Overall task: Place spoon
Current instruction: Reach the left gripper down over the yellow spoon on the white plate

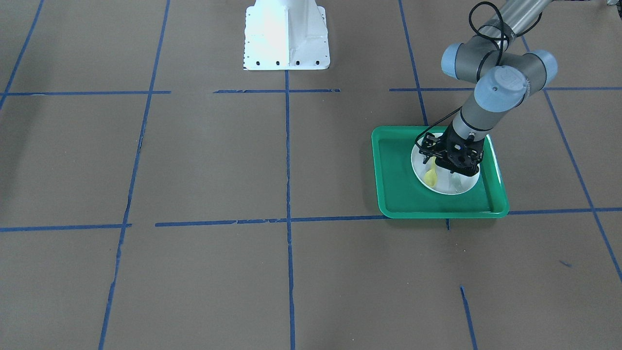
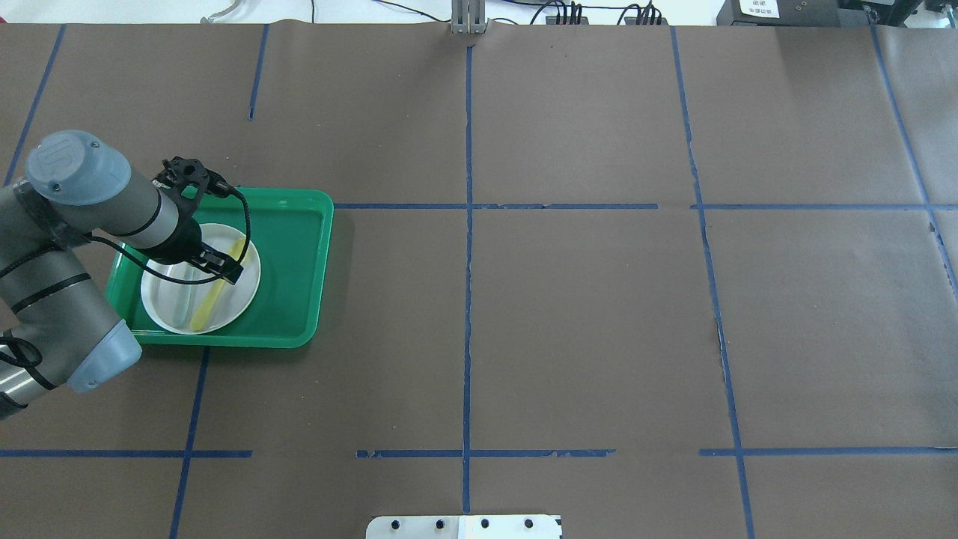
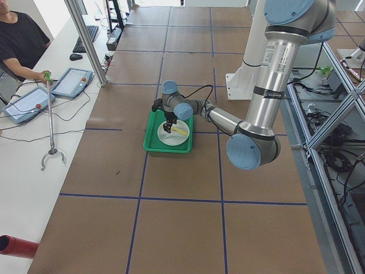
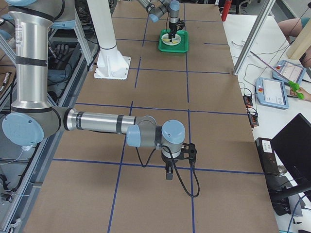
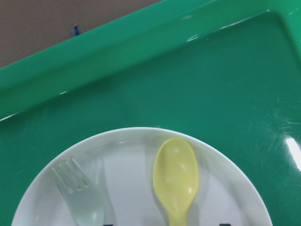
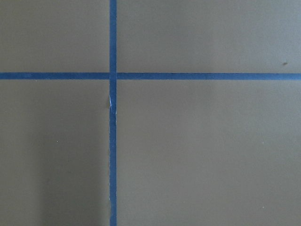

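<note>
The yellow spoon (image 5: 176, 179) lies flat on the white plate (image 5: 225, 188), its bowl toward the tray's far edge. It also shows in the overhead view (image 2: 209, 299) and the front view (image 1: 430, 177). My left gripper (image 2: 224, 268) hangs just above the plate, open. In the left wrist view its fingertips (image 5: 225, 224) stand wide apart on either side of the spoon's handle without gripping it. My right gripper (image 4: 168, 174) shows only in the right side view, well above bare table far from the tray. I cannot tell whether it is open or shut.
The plate sits in a green tray (image 2: 292, 262) with raised rims. A pale grey-green fork (image 5: 80, 197) lies on the plate beside the spoon. Brown paper with blue tape lines covers the table. The robot's white base (image 1: 286, 36) stands at the table's edge.
</note>
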